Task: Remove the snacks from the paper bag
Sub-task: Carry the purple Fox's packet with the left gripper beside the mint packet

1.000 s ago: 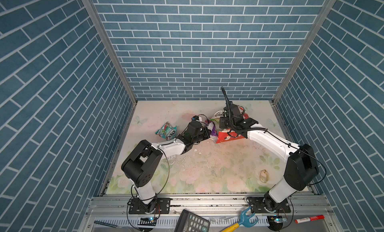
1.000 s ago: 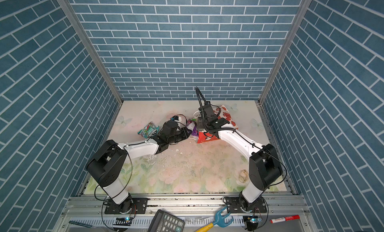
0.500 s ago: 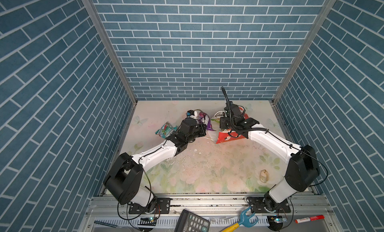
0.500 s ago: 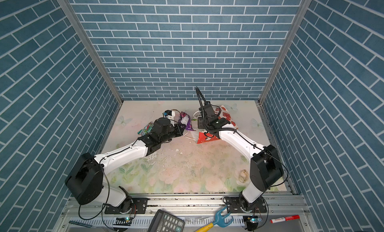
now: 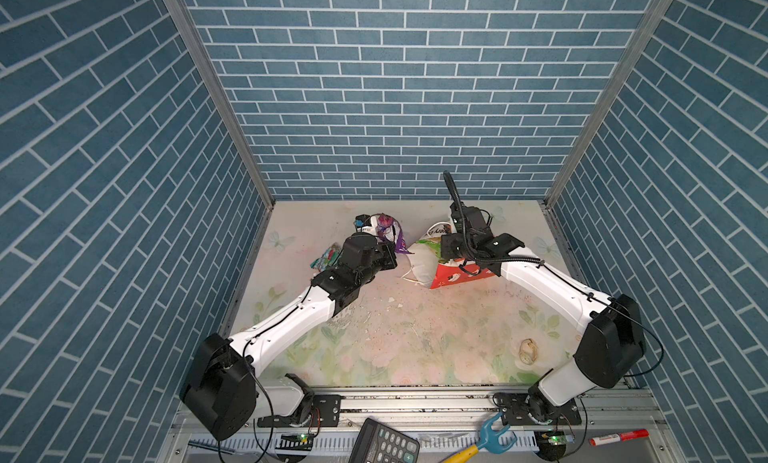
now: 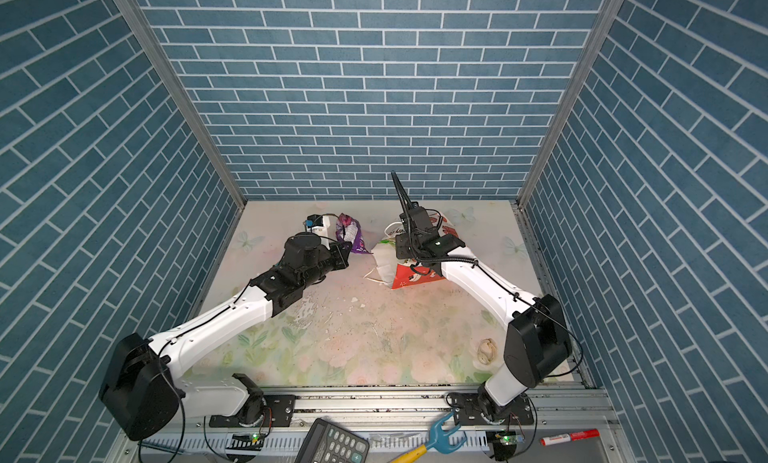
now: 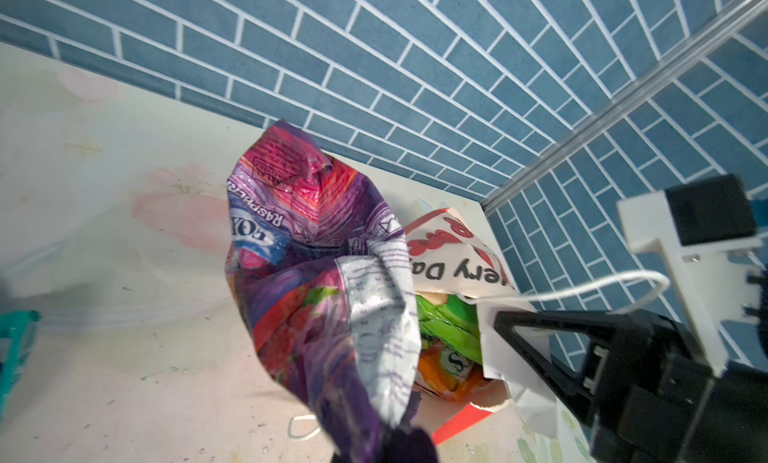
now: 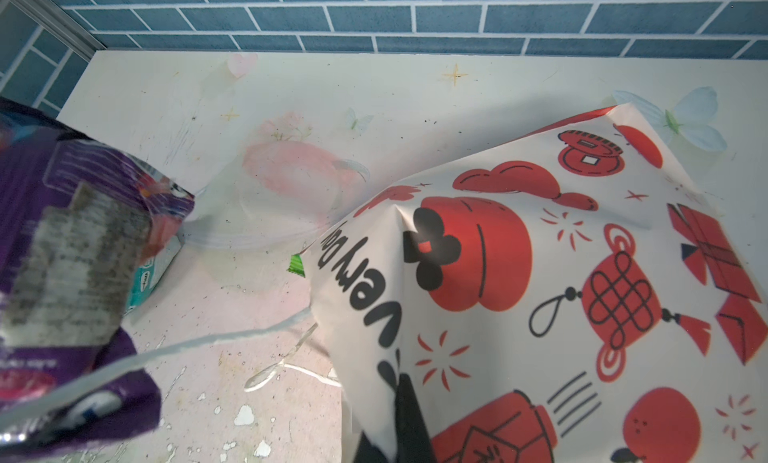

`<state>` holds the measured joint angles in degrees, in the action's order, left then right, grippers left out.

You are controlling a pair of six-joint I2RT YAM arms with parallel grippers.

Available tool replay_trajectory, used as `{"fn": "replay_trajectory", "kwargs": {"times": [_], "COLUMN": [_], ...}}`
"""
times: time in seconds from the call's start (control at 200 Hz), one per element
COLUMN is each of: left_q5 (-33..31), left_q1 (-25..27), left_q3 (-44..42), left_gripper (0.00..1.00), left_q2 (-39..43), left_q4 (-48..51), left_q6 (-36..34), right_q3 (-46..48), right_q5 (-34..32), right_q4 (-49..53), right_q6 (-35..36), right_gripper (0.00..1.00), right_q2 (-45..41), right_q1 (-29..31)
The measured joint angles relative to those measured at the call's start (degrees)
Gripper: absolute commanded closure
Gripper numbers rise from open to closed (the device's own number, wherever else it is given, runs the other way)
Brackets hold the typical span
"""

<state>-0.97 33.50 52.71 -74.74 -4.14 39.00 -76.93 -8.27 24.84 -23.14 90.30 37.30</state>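
On the far left of the flowery worktop point(image 5: 395, 336) a teal packet point(image 5: 328, 257) lies flat, close to the left wall and partly behind the left arm. Next to it, the left tool point(image 5: 387, 255) is closed tight on one end of a crinkly purple packet point(image 5: 390, 231). In the left wrist view you can read part of "FOX" and "RASPB" on this purple packet point(image 7: 316, 274), and it sticks up and away from the tool. The purple packet is out of the paper bag point(image 5: 434, 265) and just beside its mouth. The paper bag lies on its side near the back of the worktop, with its open mouth facing the left arm. It is white with red pictures and a red side. In the left wrist view a bright green packet point(image 7: 446, 328) and an orange packet point(image 7: 449, 369) are inside the bag, just within the mouth. One white cord handle point(image 5: 409, 277) lies on the worktop in front of the mouth. The right tool point(image 5: 445, 249) is closed on the top edge of the bag's mouth and holds that edge up, so the mouth stays wide. Far to the right and near the front, a pale seashell point(image 5: 528, 352) sits alone, well apart from the bag.
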Motion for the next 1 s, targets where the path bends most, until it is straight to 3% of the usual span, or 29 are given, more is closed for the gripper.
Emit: {"fn": "replay_trajectory", "kwargs": {"times": [0.46, 1.0], "left_q5": [-0.13, -10.14], "left_q1": [-18.38, -26.18], "left_q3": [-6.23, -7.67], "left_gripper": [1.00, 1.00], "left_q2": [1.95, 4.02], "left_q4": [7.89, 14.23], "left_q6": [-1.99, -5.66], "right_q3": [0.37, 6.95], "right_q5": [-0.44, -1.66], "right_q4": [-0.59, -6.23], "right_q6": [4.20, 9.20], "right_gripper": [1.00, 1.00], "right_q2": [-0.98, -4.48], "right_q1": [0.04, 0.35]}}
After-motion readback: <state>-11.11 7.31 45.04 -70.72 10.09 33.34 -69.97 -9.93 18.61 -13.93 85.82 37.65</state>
